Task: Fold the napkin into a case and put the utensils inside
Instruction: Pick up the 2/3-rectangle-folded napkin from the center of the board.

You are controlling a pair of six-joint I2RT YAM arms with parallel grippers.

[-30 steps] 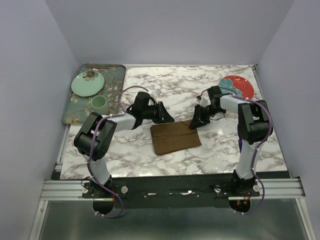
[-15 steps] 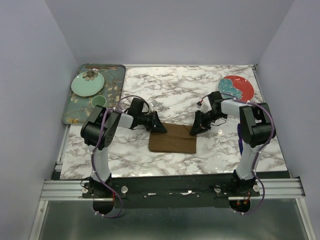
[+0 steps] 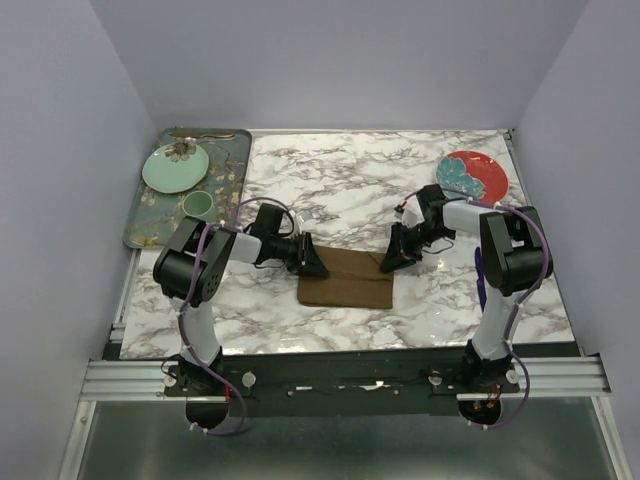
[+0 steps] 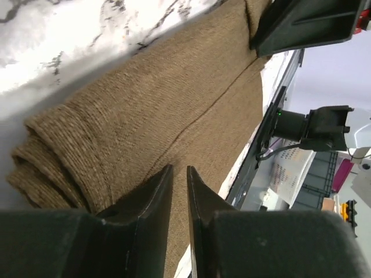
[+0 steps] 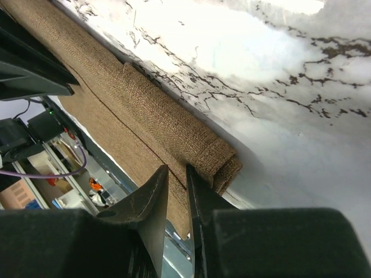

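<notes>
The brown napkin [image 3: 345,281] lies on the marble table as a flat, narrow folded rectangle. My left gripper [image 3: 318,269] is low at its left end, and my right gripper [image 3: 386,263] is at its right end. In the left wrist view the cloth [image 4: 174,87] runs across the middle. The edge of its top layer runs into the narrow slit of my left gripper [image 4: 178,169]. The right wrist view shows the folded end [image 5: 156,116], with its layer edge pinched in my right gripper [image 5: 177,168]. A thin copper-brown utensil [image 3: 200,133] lies on the tray's far edge.
The dark green floral tray [image 3: 138,222] at the far left holds a pale green plate [image 3: 175,167] and a green cup [image 3: 198,205]. A red plate [image 3: 475,175] sits at the far right. The table's near edge rail [image 3: 340,375] runs under the arm bases.
The napkin was already folded and now lies a little straighter. The left gripper dropped low to its left end, and the right gripper stayed low at its right end.
</notes>
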